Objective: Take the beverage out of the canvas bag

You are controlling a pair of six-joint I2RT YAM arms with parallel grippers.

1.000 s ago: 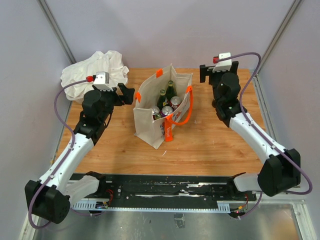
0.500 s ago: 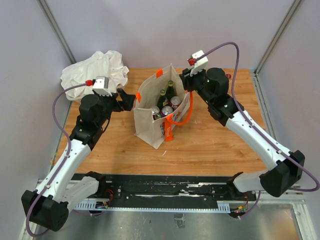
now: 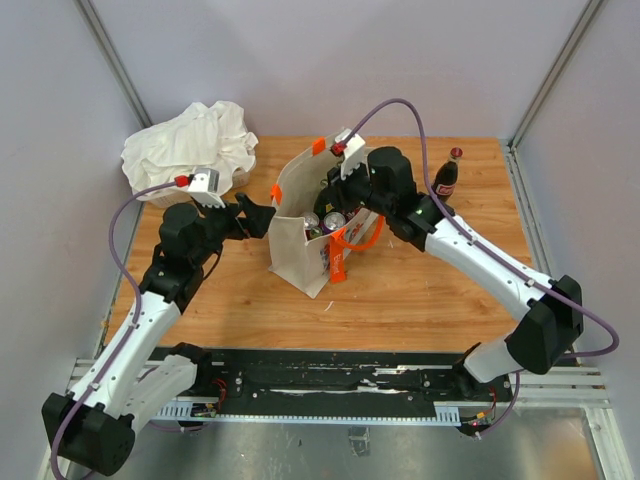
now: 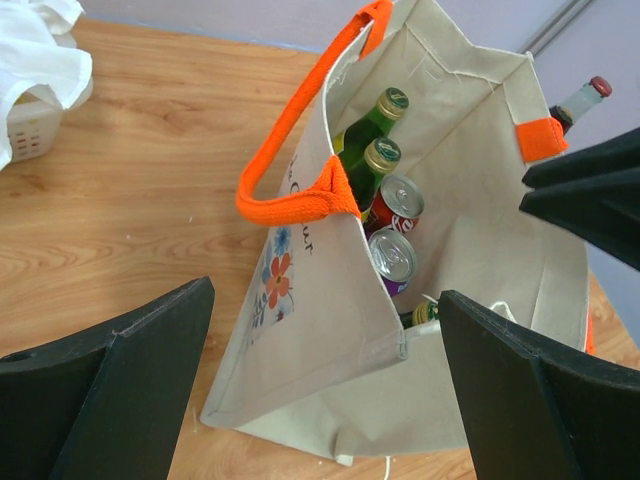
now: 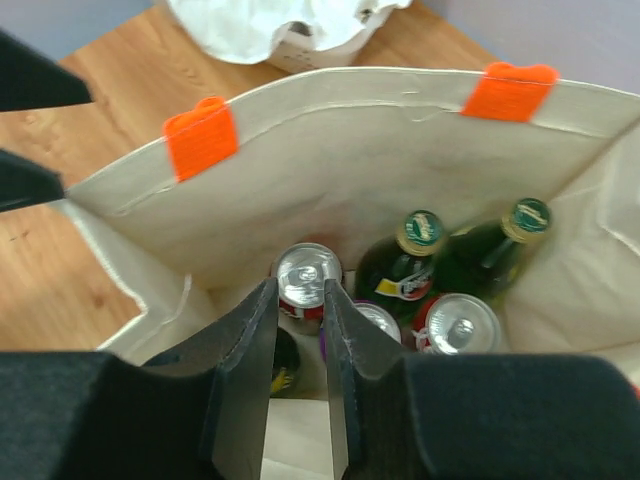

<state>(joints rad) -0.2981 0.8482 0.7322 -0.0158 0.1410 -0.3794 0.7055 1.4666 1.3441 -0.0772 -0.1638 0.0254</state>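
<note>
On the wooden worktop (image 3: 430, 290) the soft canvas bag (image 3: 295, 252) stands open with the beverages (image 4: 398, 203) upright inside, the right jaws a narrow, empty slit above a can (image 5: 308, 275) (smooth, probably heavy, best clasped around its sides), the left jaws wide beside the bag.

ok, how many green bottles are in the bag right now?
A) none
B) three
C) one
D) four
B: the right wrist view looks straight down into the bag and shows exactly three green bottles, two of them with their capped tops in view, side by side next to the cans.
</note>
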